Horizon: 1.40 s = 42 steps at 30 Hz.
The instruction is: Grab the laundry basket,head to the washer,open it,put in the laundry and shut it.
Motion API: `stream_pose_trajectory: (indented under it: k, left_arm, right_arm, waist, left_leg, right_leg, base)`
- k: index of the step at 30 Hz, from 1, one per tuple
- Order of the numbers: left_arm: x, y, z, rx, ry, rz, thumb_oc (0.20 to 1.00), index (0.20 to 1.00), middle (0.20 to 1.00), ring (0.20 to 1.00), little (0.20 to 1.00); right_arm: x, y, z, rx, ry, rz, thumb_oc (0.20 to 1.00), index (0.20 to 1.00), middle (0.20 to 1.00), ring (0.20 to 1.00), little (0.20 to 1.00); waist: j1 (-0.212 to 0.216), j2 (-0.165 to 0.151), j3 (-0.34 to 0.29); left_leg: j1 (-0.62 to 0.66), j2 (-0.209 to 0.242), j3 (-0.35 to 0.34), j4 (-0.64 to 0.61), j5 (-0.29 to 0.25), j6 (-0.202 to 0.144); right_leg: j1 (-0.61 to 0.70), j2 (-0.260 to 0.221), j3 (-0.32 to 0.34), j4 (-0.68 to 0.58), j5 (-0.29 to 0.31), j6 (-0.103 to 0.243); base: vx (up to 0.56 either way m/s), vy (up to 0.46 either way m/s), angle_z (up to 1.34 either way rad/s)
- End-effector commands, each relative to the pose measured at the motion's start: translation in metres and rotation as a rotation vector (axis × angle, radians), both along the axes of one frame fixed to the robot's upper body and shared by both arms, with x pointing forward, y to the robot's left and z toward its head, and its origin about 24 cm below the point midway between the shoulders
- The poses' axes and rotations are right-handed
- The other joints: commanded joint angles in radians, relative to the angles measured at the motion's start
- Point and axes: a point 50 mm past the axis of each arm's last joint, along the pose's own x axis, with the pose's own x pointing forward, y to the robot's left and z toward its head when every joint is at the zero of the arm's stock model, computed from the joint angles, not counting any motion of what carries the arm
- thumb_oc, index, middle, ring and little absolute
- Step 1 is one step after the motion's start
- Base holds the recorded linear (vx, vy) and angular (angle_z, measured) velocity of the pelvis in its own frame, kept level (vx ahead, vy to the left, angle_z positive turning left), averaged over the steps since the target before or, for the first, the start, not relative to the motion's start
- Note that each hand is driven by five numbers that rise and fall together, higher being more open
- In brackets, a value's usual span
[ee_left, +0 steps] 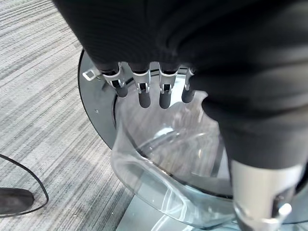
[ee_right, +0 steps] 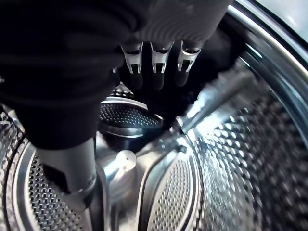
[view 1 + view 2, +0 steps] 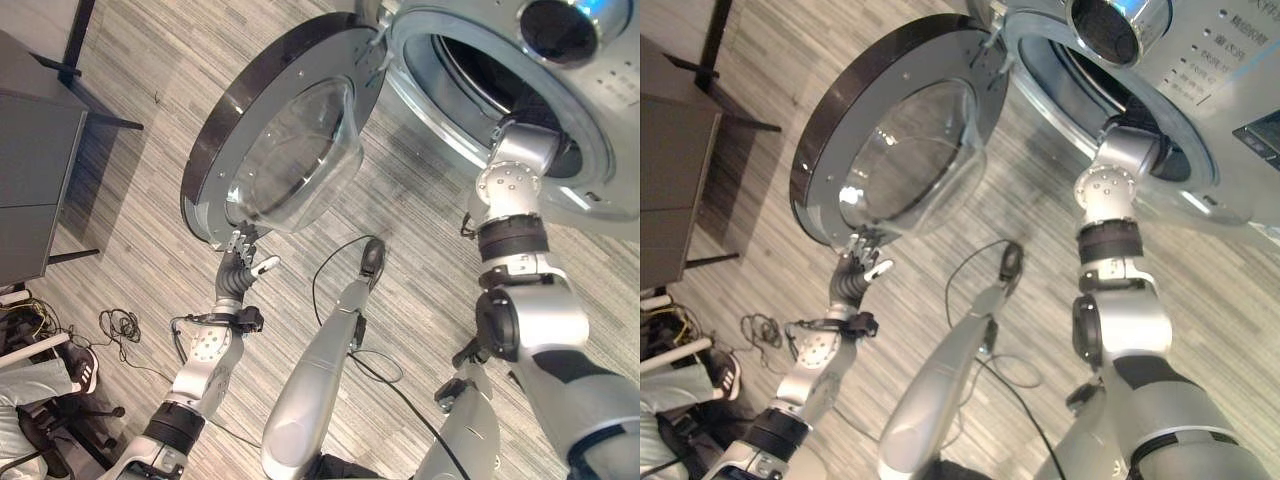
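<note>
The washer (image 3: 600,140) stands at the upper right with its round door (image 3: 215,130) swung wide open to the left, its glass bowl (image 3: 300,150) facing me. My left hand (image 3: 243,262) is at the door's lower rim, open, its fingertips (image 1: 144,98) against the edge beside the glass. My right arm (image 3: 512,185) reaches through the opening into the steel drum (image 2: 173,192). Inside, my right hand's fingers (image 2: 156,62) are relaxed and its thumb straight. A dark piece of laundry (image 2: 219,50) lies just past the fingertips against the drum wall.
A dark cabinet (image 3: 35,170) stands on the grey plank floor (image 3: 140,250) to the left, with a black stand's legs (image 3: 90,75) behind it. An office chair's base (image 3: 60,410) is at the lower left.
</note>
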Motion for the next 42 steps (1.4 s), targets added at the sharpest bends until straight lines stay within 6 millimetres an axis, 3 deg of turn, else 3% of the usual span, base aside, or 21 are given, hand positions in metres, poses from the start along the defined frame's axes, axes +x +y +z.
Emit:
stream_pose_trajectory:
  k: [1,4,9,10,11,13,14,15,17,19,21,23,24,27,28,29,31,35,36,40,42]
  left_arm:
    - [-0.005,-0.005,0.003,-0.065,-0.032,0.002,1.000,1.000,1.000,1.000,1.000]
    - [-0.006,-0.004,0.001,-0.067,-0.025,0.006,1.000,1.000,1.000,1.000,1.000]
    - [-0.008,-0.003,-0.003,-0.078,-0.015,0.013,1.000,1.000,1.000,1.000,1.000]
    - [-0.010,-0.001,-0.007,-0.085,0.000,0.029,1.000,1.000,1.000,1.000,1.000]
    - [-0.010,-0.001,-0.007,-0.085,0.001,0.029,1.000,1.000,1.000,1.000,1.000]
    - [-0.010,0.006,-0.015,-0.096,0.035,0.071,1.000,1.000,1.000,1.000,1.000]
    - [-0.011,0.006,-0.016,-0.097,0.037,0.072,1.000,1.000,1.000,1.000,1.000]
    - [-0.012,0.016,-0.023,-0.089,0.064,0.108,1.000,1.000,1.000,1.000,1.000]
    - [-0.016,0.025,-0.029,-0.071,0.094,0.139,1.000,1.000,1.000,1.000,1.000]
    - [-0.018,0.030,-0.032,-0.061,0.107,0.156,1.000,1.000,1.000,1.000,1.000]
    - [-0.024,0.046,-0.038,-0.042,0.133,0.204,1.000,1.000,1.000,1.000,1.000]
    - [-0.027,0.053,-0.038,-0.034,0.135,0.224,1.000,1.000,1.000,1.000,1.000]
    - [-0.038,0.068,-0.044,-0.023,0.161,0.265,1.000,1.000,1.000,1.000,1.000]
    - [-0.041,0.071,-0.048,-0.003,0.178,0.268,1.000,1.000,1.000,1.000,1.000]
    - [-0.046,0.075,-0.053,0.013,0.205,0.270,1.000,1.000,1.000,1.000,1.000]
    - [-0.049,0.079,-0.055,0.012,0.215,0.285,1.000,1.000,1.000,1.000,1.000]
    - [-0.052,0.083,-0.057,0.007,0.228,0.299,1.000,1.000,1.000,1.000,1.000]
    - [-0.058,0.089,-0.059,0.023,0.236,0.317,1.000,1.000,1.000,1.000,1.000]
    - [-0.059,0.090,-0.061,0.024,0.244,0.314,1.000,1.000,1.000,1.000,1.000]
    - [-0.059,0.090,-0.061,0.033,0.243,0.291,1.000,1.000,1.000,1.000,1.000]
    - [-0.055,0.090,-0.058,0.056,0.232,0.277,1.000,1.000,1.000,1.000,1.000]
  right_arm:
    - [-0.018,-0.002,0.009,-0.090,-0.195,-0.031,1.000,1.000,1.000,1.000,1.000]
    - [-0.016,0.014,-0.008,-0.134,-0.164,0.020,1.000,1.000,1.000,1.000,1.000]
    - [-0.021,0.055,-0.066,-0.266,-0.076,0.187,1.000,1.000,1.000,1.000,1.000]
    - [-0.028,0.068,-0.098,-0.355,-0.001,0.254,1.000,1.000,1.000,1.000,1.000]
    - [-0.028,0.069,-0.099,-0.355,0.001,0.254,1.000,1.000,1.000,1.000,1.000]
    - [-0.049,0.081,-0.186,-0.529,0.294,0.381,1.000,1.000,1.000,1.000,1.000]
    - [-0.050,0.082,-0.187,-0.530,0.297,0.383,1.000,1.000,1.000,1.000,1.000]
    - [-0.071,0.081,-0.240,-0.620,0.498,0.456,1.000,1.000,1.000,1.000,1.000]
    - [-0.094,0.074,-0.279,-0.654,0.658,0.497,1.000,1.000,1.000,1.000,1.000]
    - [-0.106,0.069,-0.297,-0.665,0.734,0.512,1.000,1.000,1.000,1.000,1.000]
    - [-0.141,0.051,-0.340,-0.627,0.930,0.548,0.956,0.956,0.956,0.956,0.956]
    - [-0.151,0.039,-0.349,-0.628,0.983,0.526,0.884,0.884,0.884,0.884,0.884]
    - [-0.177,0.004,-0.363,-0.642,1.096,0.453,1.000,1.000,1.000,1.000,1.000]
    - [-0.186,-0.010,-0.367,-0.625,1.132,0.422,1.000,1.000,1.000,1.000,1.000]
    - [-0.198,-0.032,-0.368,-0.606,1.171,0.361,1.000,1.000,1.000,1.000,1.000]
    - [-0.198,-0.044,-0.364,-0.600,1.172,0.314,1.000,1.000,1.000,1.000,1.000]
    - [-0.194,-0.066,-0.347,-0.598,1.131,0.202,1.000,1.000,1.000,1.000,1.000]
    - [-0.181,-0.100,-0.310,-0.628,1.045,0.005,1.000,1.000,1.000,1.000,1.000]
    - [-0.179,-0.113,-0.296,-0.657,1.025,-0.061,1.000,1.000,1.000,1.000,1.000]
    - [-0.168,-0.159,-0.240,-0.732,0.945,-0.300,1.000,1.000,1.000,1.000,1.000]
    - [-0.167,-0.183,-0.192,-0.794,0.855,-0.468,1.000,1.000,1.000,1.000,1.000]
  waist:
    - [-0.012,0.062,0.005]
    - [-0.025,0.050,0.005]
    - [-0.059,0.009,0.005]
    - [-0.074,-0.014,0.005]
    - [-0.075,-0.014,0.005]
    - [-0.108,-0.071,0.004]
    - [-0.110,-0.070,0.004]
    - [-0.131,-0.106,-0.009]
    - [-0.154,-0.141,-0.026]
    - [-0.162,-0.155,-0.037]
    - [-0.187,-0.193,-0.080]
    - [-0.200,-0.206,-0.102]
    - [-0.227,-0.238,-0.168]
    - [-0.242,-0.250,-0.199]
    - [-0.278,-0.258,-0.237]
    - [-0.306,-0.252,-0.246]
    - [-0.338,-0.235,-0.258]
    - [-0.355,-0.216,-0.274]
    - [-0.364,-0.214,-0.288]
    - [-0.386,-0.214,-0.319]
    - [-0.409,-0.224,-0.329]
  left_leg:
    - [0.001,0.046,-0.017,0.024,-0.101,-0.079]
    - [0.016,0.053,-0.016,0.019,-0.097,-0.082]
    - [0.055,0.080,-0.014,0.000,-0.082,-0.090]
    - [0.076,0.094,-0.016,-0.007,-0.075,-0.094]
    - [0.077,0.094,-0.016,-0.008,-0.075,-0.094]
    - [0.140,0.127,-0.023,-0.019,-0.065,-0.101]
    - [0.143,0.127,-0.024,-0.020,-0.066,-0.102]
    - [0.179,0.148,-0.026,-0.013,-0.073,-0.102]
    - [0.214,0.165,-0.023,0.009,-0.096,-0.096]
    - [0.230,0.175,-0.022,0.029,-0.114,-0.092]
    - [0.275,0.199,-0.017,0.105,-0.174,-0.081]
    - [0.292,0.208,-0.013,0.132,-0.196,-0.077]
    - [0.349,0.208,0.019,0.175,-0.239,-0.039]
    - [0.381,0.194,0.034,0.177,-0.261,-0.023]
    - [0.434,0.157,0.043,0.163,-0.287,0.011]
    - [0.460,0.142,0.039,0.147,-0.289,0.031]
    - [0.527,0.126,0.045,0.108,-0.297,0.060]
    - [0.625,0.107,0.069,0.043,-0.304,0.080]
    - [0.654,0.100,0.065,0.015,-0.304,0.076]
    - [0.718,0.076,0.042,-0.022,-0.325,0.058]
    - [0.742,0.059,0.002,-0.017,-0.356,0.049]
  right_leg:
    - [0.055,0.006,0.013,0.126,-0.110,-0.052]
    - [0.063,0.014,0.019,0.121,-0.109,-0.055]
    - [0.098,0.040,0.024,0.086,-0.097,-0.061]
    - [0.118,0.051,0.026,0.074,-0.093,-0.063]
    - [0.119,0.051,0.025,0.074,-0.093,-0.063]
    - [0.188,0.076,0.022,0.045,-0.091,-0.069]
    - [0.192,0.077,0.021,0.043,-0.090,-0.069]
    - [0.230,0.091,0.027,0.025,-0.088,-0.072]
    - [0.267,0.105,0.040,0.002,-0.083,-0.075]
    - [0.288,0.111,0.049,-0.009,-0.081,-0.077]
    - [0.348,0.122,0.074,-0.030,-0.081,-0.080]
    - [0.369,0.119,0.080,-0.032,-0.077,-0.075]
    - [0.412,0.093,0.102,-0.035,-0.023,-0.057]
    - [0.423,0.070,0.118,-0.021,0.039,-0.038]
    - [0.408,0.035,0.166,0.061,0.168,-0.031]
    - [0.387,0.038,0.218,0.134,0.231,-0.039]
    - [0.341,0.067,0.317,0.246,0.285,-0.048]
    - [0.302,0.085,0.350,0.290,0.310,-0.047]
    - [0.293,0.096,0.346,0.260,0.269,-0.053]
    - [0.296,0.133,0.375,0.033,0.157,-0.034]
    - [0.267,0.148,0.473,-0.093,0.141,-0.021]
  base:
    - [-0.05,-0.031,-0.05]
    - [-0.06,-0.033,-0.01]
    - [-0.07,-0.058,-0.09]
    - [-0.05,-0.052,-0.20]
    - [-0.09,-0.103,-0.25]
    - [-0.08,-0.113,-0.22]
    - [-0.04,-0.108,-0.22]
    - [0.01,-0.064,-0.15]
    - [0.03,-0.047,-0.14]
    - [0.06,0.003,-0.18]
    - [0.12,0.039,-0.25]
    - [0.15,0.124,-0.39]
    - [0.20,0.188,-0.49]
    - [0.16,0.167,-0.47]
    - [0.16,0.249,-0.16]
    - [0.22,0.342,0.06]
    - [0.12,0.223,0.09]
    - [0.15,0.158,-0.21]
    - [0.16,0.023,-0.32]
    - [0.25,-0.019,0.00]
    - [0.29,-0.110,-0.02]
